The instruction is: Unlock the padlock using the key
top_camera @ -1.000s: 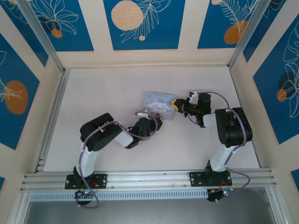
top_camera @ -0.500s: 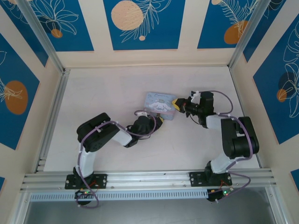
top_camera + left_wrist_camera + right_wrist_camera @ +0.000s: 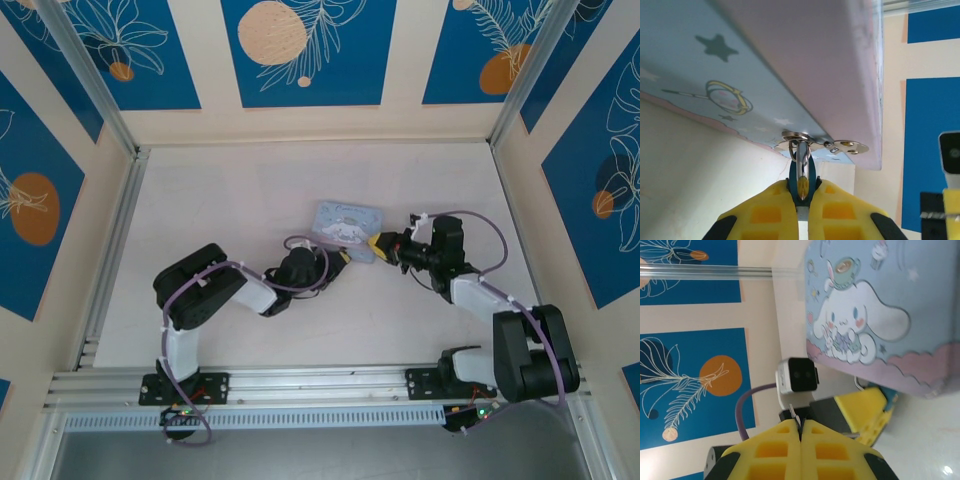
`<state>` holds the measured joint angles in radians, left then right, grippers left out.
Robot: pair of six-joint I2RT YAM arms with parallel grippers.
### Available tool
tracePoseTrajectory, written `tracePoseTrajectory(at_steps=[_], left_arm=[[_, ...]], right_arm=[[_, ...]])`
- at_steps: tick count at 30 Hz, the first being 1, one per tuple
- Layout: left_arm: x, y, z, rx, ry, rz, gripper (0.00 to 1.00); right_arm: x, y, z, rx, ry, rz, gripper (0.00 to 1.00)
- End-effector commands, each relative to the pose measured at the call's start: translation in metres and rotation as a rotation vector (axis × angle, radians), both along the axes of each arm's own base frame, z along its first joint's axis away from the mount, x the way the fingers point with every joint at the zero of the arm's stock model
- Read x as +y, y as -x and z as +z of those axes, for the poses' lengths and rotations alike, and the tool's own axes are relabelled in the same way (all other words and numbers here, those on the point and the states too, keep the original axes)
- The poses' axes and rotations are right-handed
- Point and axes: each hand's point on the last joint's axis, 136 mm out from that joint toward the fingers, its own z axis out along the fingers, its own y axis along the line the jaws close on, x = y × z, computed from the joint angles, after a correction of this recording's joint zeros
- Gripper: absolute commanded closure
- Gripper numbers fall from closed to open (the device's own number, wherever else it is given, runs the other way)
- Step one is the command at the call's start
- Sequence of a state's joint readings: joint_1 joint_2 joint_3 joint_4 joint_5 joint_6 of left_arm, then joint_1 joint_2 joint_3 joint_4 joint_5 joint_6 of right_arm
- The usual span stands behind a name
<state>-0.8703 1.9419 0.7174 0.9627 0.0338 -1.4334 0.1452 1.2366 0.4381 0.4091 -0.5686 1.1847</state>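
Observation:
In the left wrist view my left gripper [image 3: 803, 193] is shut on the tiny dark blue-teal padlock [image 3: 810, 173]. Its metal shackle [image 3: 801, 156] hangs through the hasp ring on the front of the pale blue cartoon tin [image 3: 790, 65]. My right gripper [image 3: 801, 424] is shut on the thin silver key [image 3: 796, 415], whose tip pokes out between the yellow fingertips. From above, the left gripper [image 3: 343, 262] sits at the tin's [image 3: 347, 220] near edge. The right gripper [image 3: 378, 243] is just right of it, at the tin's near right corner, pointing left.
The tin lies near the table's middle, with bare pale table [image 3: 220, 200] to its left and behind it. Printed walls enclose three sides and an aluminium rail [image 3: 320, 380] runs along the near edge. The left wrist camera [image 3: 797, 375] faces the right gripper at close range.
My right gripper has come nearer and higher beside the tin's near right corner, the arm folding. The tin has turned slightly. The left gripper has stayed at the tin's front.

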Motion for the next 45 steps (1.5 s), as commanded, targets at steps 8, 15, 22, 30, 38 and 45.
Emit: tracePoseTrajectory(at_steps=[8, 15, 22, 30, 38, 45], left_arm=[[0.010, -0.009, 0.056, -0.067, 0.181, 0.081, 1.00], [0.016, -0.011, 0.078, -0.090, 0.217, 0.113, 1.00], [0.016, -0.012, 0.084, -0.077, 0.253, 0.127, 1.00], [0.011, -0.013, 0.090, -0.063, 0.291, 0.122, 1.00], [0.008, -0.013, 0.095, -0.057, 0.319, 0.125, 1.00], [0.005, -0.013, 0.095, -0.053, 0.326, 0.126, 1.00]], right_arm=[[0.011, 0.032, -0.025, 0.106, 0.019, -0.036, 1.00], [0.018, 0.037, -0.034, 0.142, 0.034, -0.078, 1.00], [0.016, 0.030, -0.036, 0.153, 0.023, -0.115, 1.00], [0.016, 0.019, -0.024, 0.130, -0.006, -0.147, 1.00], [0.014, 0.013, -0.021, 0.142, -0.040, -0.197, 1.00], [0.015, 0.010, -0.020, 0.154, -0.049, -0.234, 1.00]])
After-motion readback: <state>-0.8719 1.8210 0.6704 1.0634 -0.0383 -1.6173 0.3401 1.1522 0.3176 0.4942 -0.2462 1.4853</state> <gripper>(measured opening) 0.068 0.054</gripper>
